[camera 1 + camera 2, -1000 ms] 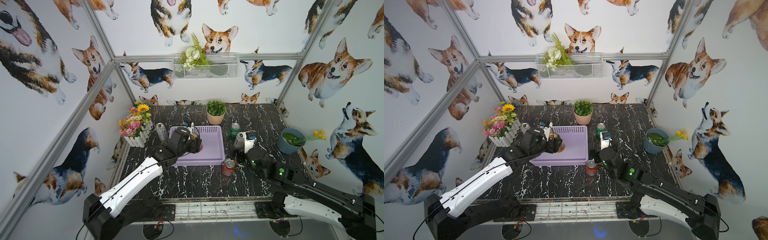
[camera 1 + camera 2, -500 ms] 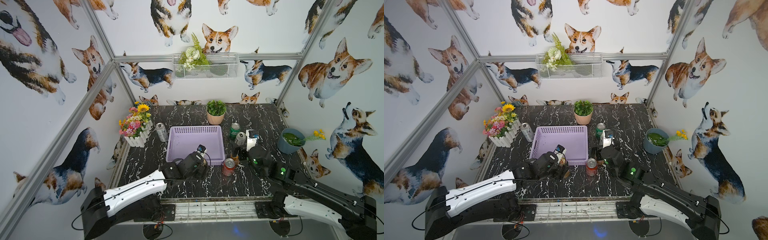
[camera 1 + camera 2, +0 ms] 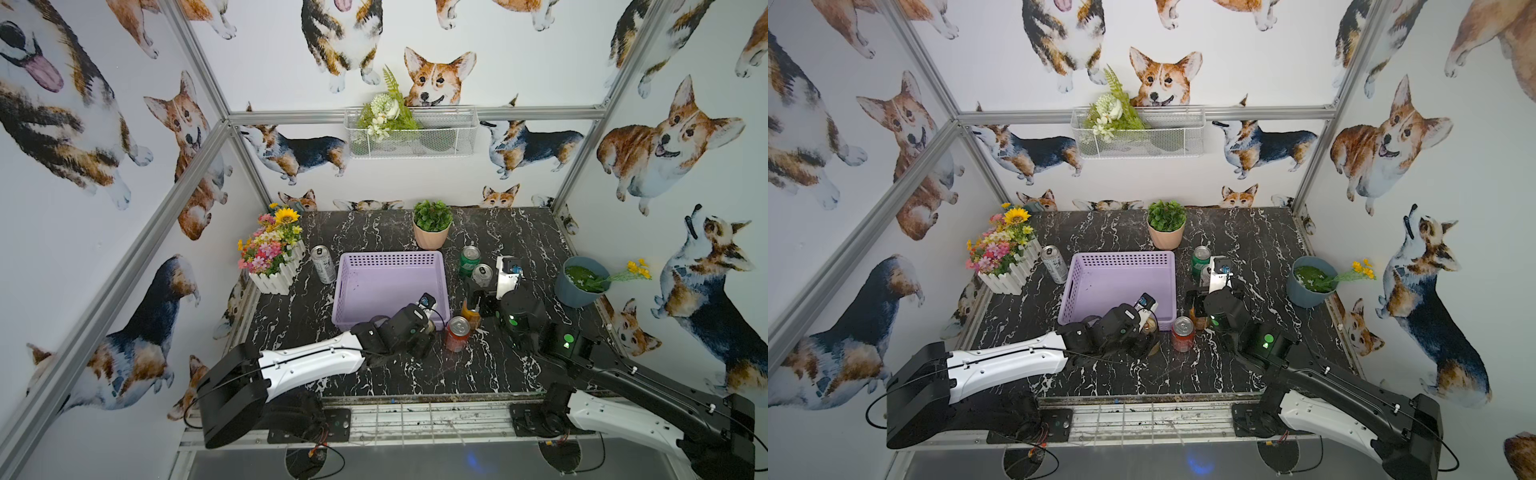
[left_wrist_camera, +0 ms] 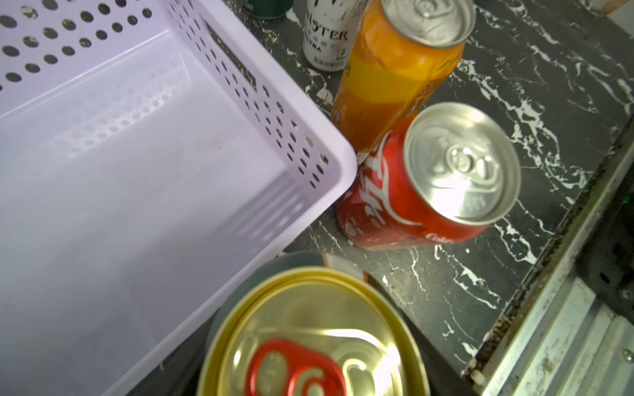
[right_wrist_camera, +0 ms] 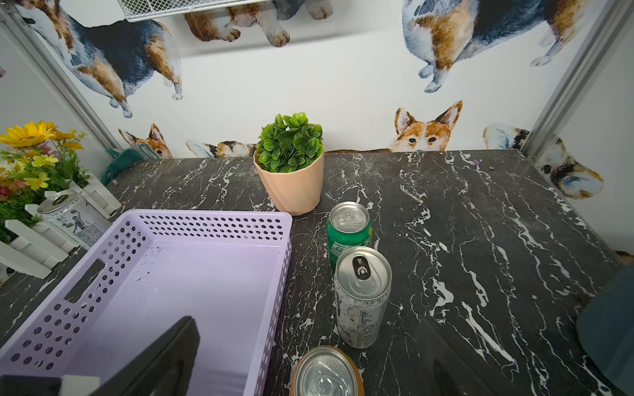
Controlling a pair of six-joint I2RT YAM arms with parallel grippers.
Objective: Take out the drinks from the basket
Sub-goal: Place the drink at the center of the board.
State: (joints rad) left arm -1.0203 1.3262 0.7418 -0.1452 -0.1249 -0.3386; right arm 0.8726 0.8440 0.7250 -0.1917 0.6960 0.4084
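Observation:
The lavender basket [image 3: 390, 257] [image 4: 137, 178] [image 5: 192, 274] has nothing in it. My left gripper [image 3: 430, 328] is shut on a gold-topped can with a red tab [image 4: 308, 343] [image 3: 1149, 326], just outside the basket's near right corner. Beside it stand a red can [image 3: 457, 332] [image 4: 429, 181] and an orange can [image 3: 471, 318] [image 4: 394, 75]. My right gripper [image 5: 308, 325] [image 3: 478, 297] hangs open with the orange can [image 5: 326, 373] between its fingers, untouched. Behind are a slim silver can [image 5: 362, 295] and a green can [image 5: 348, 233]. Another silver can [image 3: 323, 264] stands left of the basket.
A white fence planter of flowers [image 3: 274, 253] stands at the left, a peach pot with a green plant [image 3: 432, 226] behind the basket, and a blue-grey pot [image 3: 582, 282] at the right. A wire basket [image 3: 411, 133] hangs on the back wall. The table's metal front edge [image 4: 549, 308] is close.
My left arm carried the gold-topped can from over the basket toward me and down, to outside its near right corner. The right arm has barely moved.

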